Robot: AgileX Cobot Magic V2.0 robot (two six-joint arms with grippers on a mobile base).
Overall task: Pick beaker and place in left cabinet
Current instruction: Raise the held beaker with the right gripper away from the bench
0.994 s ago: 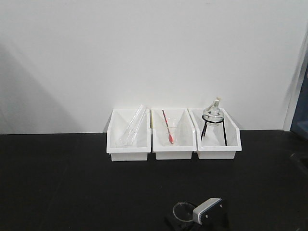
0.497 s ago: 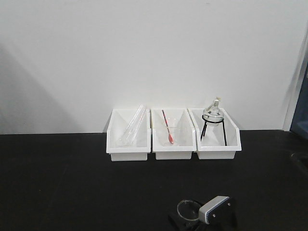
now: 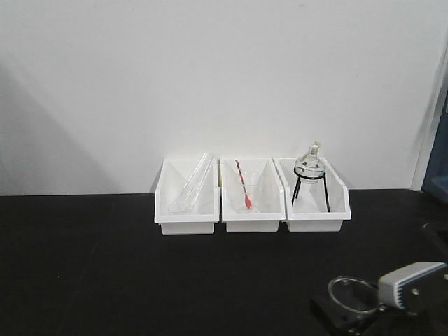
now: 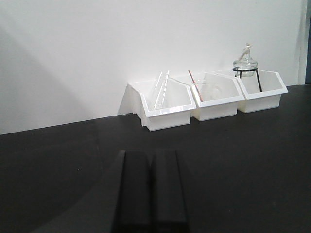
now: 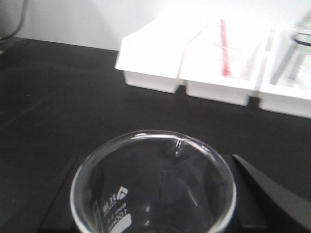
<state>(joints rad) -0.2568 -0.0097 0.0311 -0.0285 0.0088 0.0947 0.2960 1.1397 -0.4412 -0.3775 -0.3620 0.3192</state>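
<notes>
Beaker [image 5: 116, 206] upright, mouth up, clamped in right gripper [image 3: 350, 316] over tabletop [image 3: 105, 266] near its front right corner. Left gripper [image 4: 150, 160] pinched together, empty. Left cabinet not visible; right arm must carry it.

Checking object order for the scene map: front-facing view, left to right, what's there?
Left white bin holding glass tubes → middle white bin holding red rod → right white bin holding flask on tripod → beaker, nearer the camera.
</notes>
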